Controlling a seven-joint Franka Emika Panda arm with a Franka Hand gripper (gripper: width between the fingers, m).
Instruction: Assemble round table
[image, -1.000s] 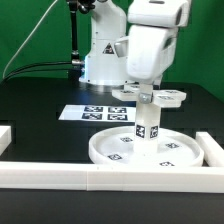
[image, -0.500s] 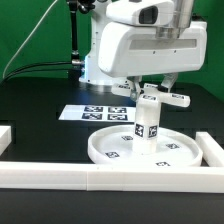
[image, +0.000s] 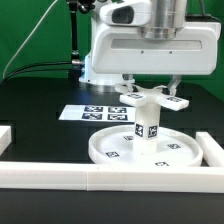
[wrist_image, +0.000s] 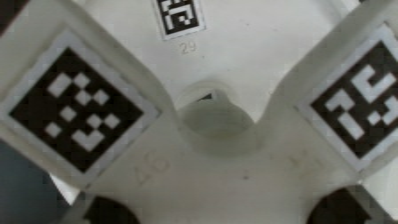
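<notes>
The large round rimmed disc (image: 108, 152) lies flat on the black table. The short thick leg (image: 147, 128) stands upright at its middle. The small flat foot (image: 178, 101) lies across the top of the leg. My gripper (image: 152, 95) comes straight down over it and is shut on the foot. In the wrist view the white foot (wrist_image: 214, 75) with its square tags fills the picture, with a round hollow at its centre. My gripper (wrist_image: 222, 212) has its dark fingertips (wrist_image: 107, 212) on either side of the foot. The foot hides the leg there.
The marker board (image: 95, 112) lies on the table behind the disc. Long white border rails run along the front (image: 60, 178), at the exterior view's right (image: 212, 150) and left (image: 5, 135). My arm's base (image: 100, 65) stands at the back.
My hand has turned about its vertical axis over the leg. The foot has turned with it and now lies more broadside in the exterior view. Disc and leg have stayed put.
</notes>
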